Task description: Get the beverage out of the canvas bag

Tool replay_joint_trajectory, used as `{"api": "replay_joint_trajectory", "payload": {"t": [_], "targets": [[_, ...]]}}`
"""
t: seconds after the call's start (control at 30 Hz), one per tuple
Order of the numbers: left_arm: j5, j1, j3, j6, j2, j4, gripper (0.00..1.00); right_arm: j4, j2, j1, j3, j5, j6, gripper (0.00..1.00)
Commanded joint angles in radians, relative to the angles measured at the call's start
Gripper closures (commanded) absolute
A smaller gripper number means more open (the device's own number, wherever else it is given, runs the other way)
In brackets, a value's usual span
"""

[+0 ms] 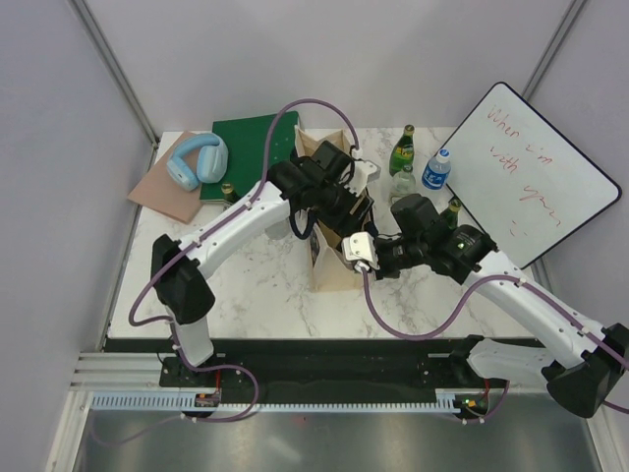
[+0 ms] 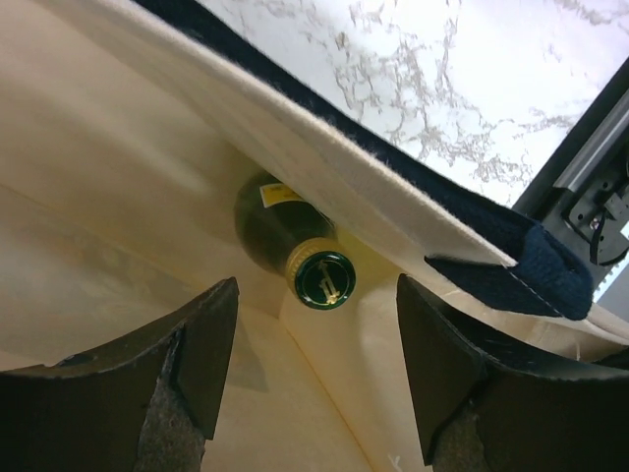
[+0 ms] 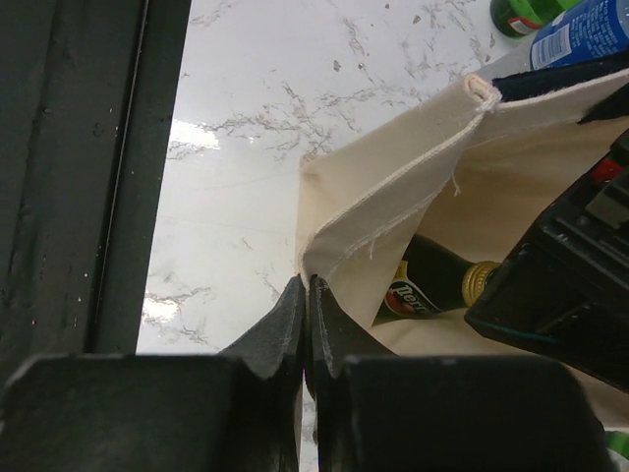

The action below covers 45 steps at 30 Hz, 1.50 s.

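Canvas bag (image 3: 393, 206) rim pinched in closed right gripper (image 3: 307, 295); green bottle (image 2: 285, 236) ahead of wide-apart, empty left gripper (image 2: 316, 290); white marble tabletop (image 1: 265, 285), grey walls (image 1: 295, 49).

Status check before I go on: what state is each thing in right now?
canvas bag: upright, mouth held open.
bottle: capped, inside the bag, not gripped.
left claw: open, down in the bag, short of the cap.
right claw: shut on the bag's rim.
green bottle: upright on the table.
whiteboard: written on in red.
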<state>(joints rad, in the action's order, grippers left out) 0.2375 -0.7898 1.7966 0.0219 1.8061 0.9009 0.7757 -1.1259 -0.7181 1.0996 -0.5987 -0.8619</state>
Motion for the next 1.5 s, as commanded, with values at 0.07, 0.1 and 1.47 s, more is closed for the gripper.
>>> {"api": "replay_joint_trajectory", "payload": {"t": [0.07, 0.1, 1.47], "targets": [[-0.023, -0.026, 0.047, 0.047, 0.035, 0.039, 0.29, 0.046, -0.015, 0.006, -0.026, -0.046, 0.034, 0.91], [-0.027, -0.031, 0.047, 0.049, 0.039, 0.041, 0.29, 0.046, -0.014, 0.008, -0.027, -0.047, 0.035, 0.91], [-0.276, -0.072, 0.438, -0.02, 0.104, 0.2, 0.98, -0.05, 0.017, 0.042, -0.037, 0.019, 0.158, 0.38]]}}
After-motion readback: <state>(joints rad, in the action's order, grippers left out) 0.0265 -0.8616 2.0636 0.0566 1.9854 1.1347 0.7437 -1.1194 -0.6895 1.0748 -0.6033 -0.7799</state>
